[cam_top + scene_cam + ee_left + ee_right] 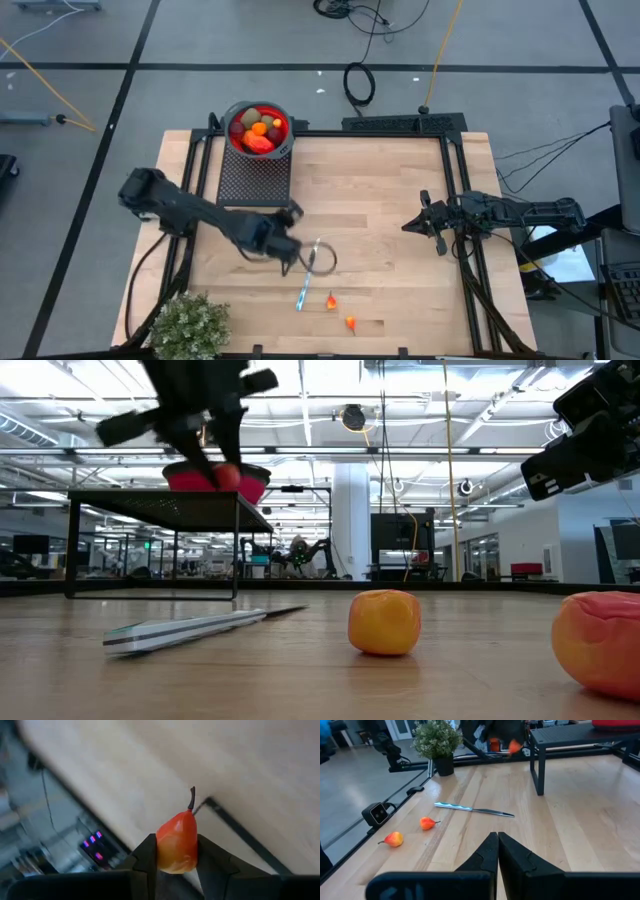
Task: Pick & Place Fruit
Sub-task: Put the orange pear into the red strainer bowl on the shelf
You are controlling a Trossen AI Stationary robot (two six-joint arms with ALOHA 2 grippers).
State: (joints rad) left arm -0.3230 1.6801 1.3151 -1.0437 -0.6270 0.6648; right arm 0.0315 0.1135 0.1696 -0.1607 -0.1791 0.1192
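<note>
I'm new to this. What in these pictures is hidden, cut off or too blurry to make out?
- High view: the left gripper is motion-blurred, so the pear it holds can't be seen there; the left wrist view shows that pear clearly.
- High view: the fruits heaped in the red bowl overlap and are too small to count.
- Low view: the fruit at the right is cut off by the picture's edge.

1. The right gripper (498,851) sits with its two dark fingers pressed together, nothing between them, over the wooden table (580,820).
2. A knife (472,809) lies flat on the table ahead of it.
3. Two small orange-red fruits (427,823) (394,839) rest near each other, beside the table edge.
4. A potted plant (438,741) stands at the far edge.
5. A black stand (555,740) occupies the far side.
6. The other arm's gripper (501,740) shows farther off with an orange fruit (514,746) at it.
</note>
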